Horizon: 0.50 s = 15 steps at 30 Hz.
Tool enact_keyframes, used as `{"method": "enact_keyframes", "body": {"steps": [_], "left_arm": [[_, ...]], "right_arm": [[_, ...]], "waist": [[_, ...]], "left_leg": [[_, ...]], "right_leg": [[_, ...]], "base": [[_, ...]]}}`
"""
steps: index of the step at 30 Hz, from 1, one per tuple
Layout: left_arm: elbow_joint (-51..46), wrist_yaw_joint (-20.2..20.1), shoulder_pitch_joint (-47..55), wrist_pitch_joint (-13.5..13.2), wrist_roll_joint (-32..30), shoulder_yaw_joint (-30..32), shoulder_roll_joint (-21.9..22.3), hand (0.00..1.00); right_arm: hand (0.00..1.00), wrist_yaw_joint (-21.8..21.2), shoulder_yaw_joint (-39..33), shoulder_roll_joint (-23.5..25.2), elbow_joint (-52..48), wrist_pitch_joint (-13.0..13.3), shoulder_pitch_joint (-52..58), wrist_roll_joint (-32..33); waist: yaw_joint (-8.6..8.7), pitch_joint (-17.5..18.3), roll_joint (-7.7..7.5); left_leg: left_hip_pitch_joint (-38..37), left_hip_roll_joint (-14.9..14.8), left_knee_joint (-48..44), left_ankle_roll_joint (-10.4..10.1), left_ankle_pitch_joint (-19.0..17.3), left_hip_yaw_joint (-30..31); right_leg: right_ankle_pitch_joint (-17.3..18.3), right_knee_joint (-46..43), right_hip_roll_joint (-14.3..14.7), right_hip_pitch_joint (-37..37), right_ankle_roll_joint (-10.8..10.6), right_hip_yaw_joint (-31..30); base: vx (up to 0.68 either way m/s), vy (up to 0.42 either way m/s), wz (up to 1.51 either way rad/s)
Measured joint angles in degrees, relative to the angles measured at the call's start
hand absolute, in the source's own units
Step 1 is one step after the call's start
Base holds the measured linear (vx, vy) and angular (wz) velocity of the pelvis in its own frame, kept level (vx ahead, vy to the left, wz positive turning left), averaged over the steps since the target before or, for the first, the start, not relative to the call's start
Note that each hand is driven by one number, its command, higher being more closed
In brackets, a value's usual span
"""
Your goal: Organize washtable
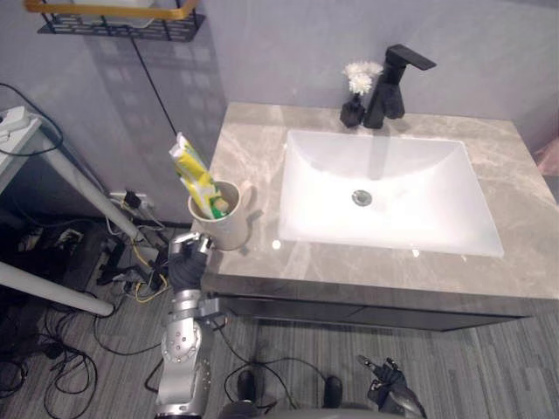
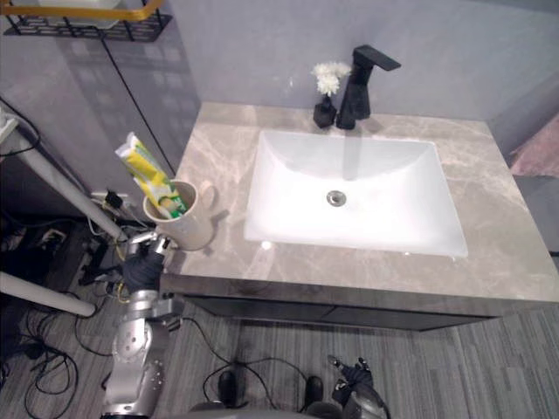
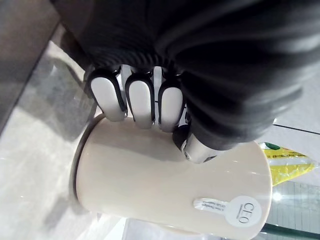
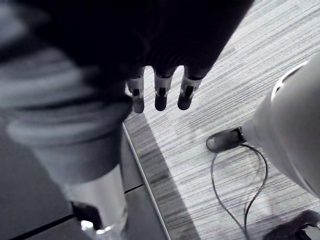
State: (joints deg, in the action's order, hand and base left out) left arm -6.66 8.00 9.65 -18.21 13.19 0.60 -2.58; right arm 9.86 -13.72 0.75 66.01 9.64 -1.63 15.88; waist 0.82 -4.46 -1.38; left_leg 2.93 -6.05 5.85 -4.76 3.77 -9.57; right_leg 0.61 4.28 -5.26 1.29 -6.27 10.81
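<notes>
Where the counter point(image 1: 253, 144) reaches its front left corner, the mug point(image 1: 220, 223) stands upright with a yellow tube point(image 1: 196, 177) leaning out of it. The left hand point(image 1: 185, 260) rests against the mug from the front edge side, its fingers point(image 3: 141, 100) curled against the wall. The sink point(image 1: 393, 196) fills the counter's middle; a black tap point(image 1: 393, 83) and a small flower vase point(image 1: 355, 98) stand at the back edge. The right hand point(image 1: 387, 381) hangs low over the floor, fingers relaxed and holding nothing.
</notes>
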Motion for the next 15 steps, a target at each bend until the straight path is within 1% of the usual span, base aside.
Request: {"method": "enact_keyframes", "body": {"steps": [4,15], "left_arm": [[0.0,0.9,-0.2,0.0,-0.4,-0.2,-0.3,1.00],[0.0,1.0,-2.0,0.0,-0.5,0.0,-0.5,1.00]], "right_arm": [[0.00,0.0,0.0,0.0,0.0,0.1,0.5,0.0],[0.00,0.0,0.0,-0.1,-0.5,0.2,0.9,0.0]], "waist": [[0.04,0.0,0.00],[0.15,0.0,0.03]], "left_leg": [[0.0,0.0,0.0,0.0,0.0,-0.1],[0.0,0.0,0.0,0.0,-0.1,-0.5]], "right_leg": [[0.0,0.0,0.0,0.0,0.1,-0.1],[-0.1,0.1,0.0,0.2,0.1,-0.4]], "base": [[0.00,0.000,-0.01],[0.00,0.000,0.00]]}}
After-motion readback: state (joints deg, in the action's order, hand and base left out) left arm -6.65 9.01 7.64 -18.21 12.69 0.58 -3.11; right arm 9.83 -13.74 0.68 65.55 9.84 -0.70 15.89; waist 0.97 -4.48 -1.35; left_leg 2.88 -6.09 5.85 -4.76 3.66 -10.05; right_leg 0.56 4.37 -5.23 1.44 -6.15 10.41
